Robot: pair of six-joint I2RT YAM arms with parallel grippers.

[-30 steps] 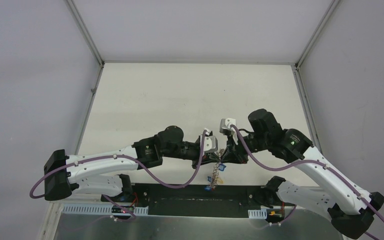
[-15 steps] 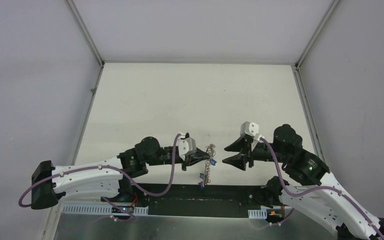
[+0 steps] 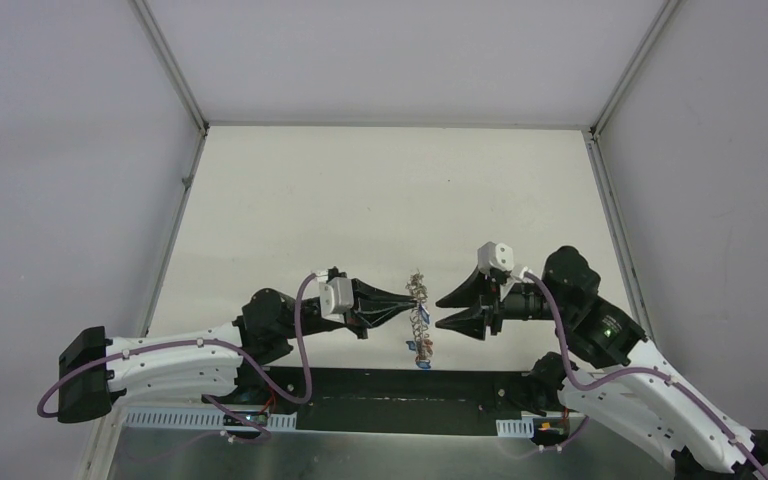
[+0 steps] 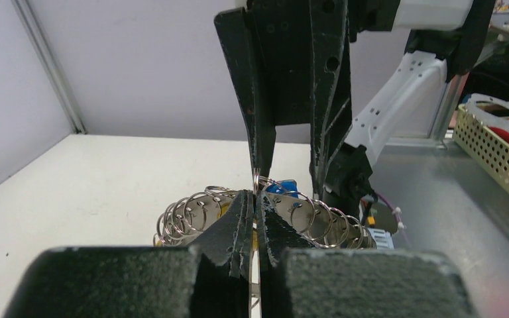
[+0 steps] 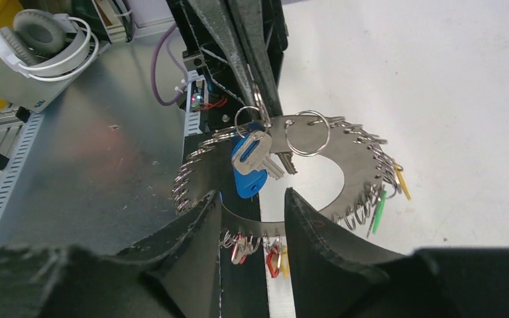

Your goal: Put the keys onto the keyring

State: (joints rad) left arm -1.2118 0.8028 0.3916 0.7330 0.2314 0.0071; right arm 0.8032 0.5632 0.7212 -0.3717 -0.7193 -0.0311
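The keyring is a flat silver ring plate rimmed with several small split rings. It hangs in the air from my left gripper, which is shut on its upper edge. Silver keys with a blue tag dangle from a split ring beside that grip. Red tags, a green tag and a yellow tag hang from the rim. My right gripper is open just right of the keyring and holds nothing. From above, my left gripper faces my right gripper.
A black strip and a metal bench run along the table's near edge below the keyring. White headphones lie on the bench. A cream mesh basket with something red stands off to the right. Enclosure walls surround the white table.
My right gripper let go of the keyring, opened and rose slightly. My left arm pulled back left, then lifted the keyring slightly farther from the near edge.
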